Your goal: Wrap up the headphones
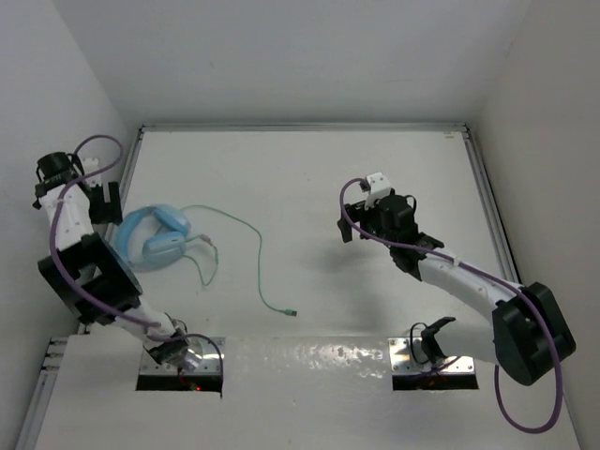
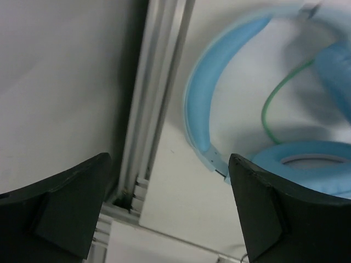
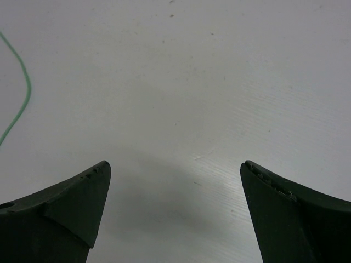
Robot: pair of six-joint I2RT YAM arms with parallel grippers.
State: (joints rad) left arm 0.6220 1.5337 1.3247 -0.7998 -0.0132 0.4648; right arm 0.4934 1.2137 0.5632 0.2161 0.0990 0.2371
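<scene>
The light blue headphones [image 1: 150,240] lie flat at the table's left side, ear cups toward the middle. Their thin pale green cable [image 1: 259,251] runs right from them, then curves down to a plug [image 1: 292,311] lying loose on the table. My left gripper [image 1: 106,203] hovers open and empty just left of the headband. The left wrist view shows the headband [image 2: 197,104], an ear cup [image 2: 307,164] by the right finger, and the cable [image 2: 272,104]. My right gripper [image 1: 353,228] is open and empty above bare table mid-right; its wrist view shows only a bit of cable [image 3: 24,90] at the left edge.
An aluminium rail [image 1: 129,178] runs along the table's left edge beside the headphones and shows in the left wrist view [image 2: 145,126]. White walls enclose the table on the left, back and right. A raised white panel [image 1: 309,352] spans the near edge.
</scene>
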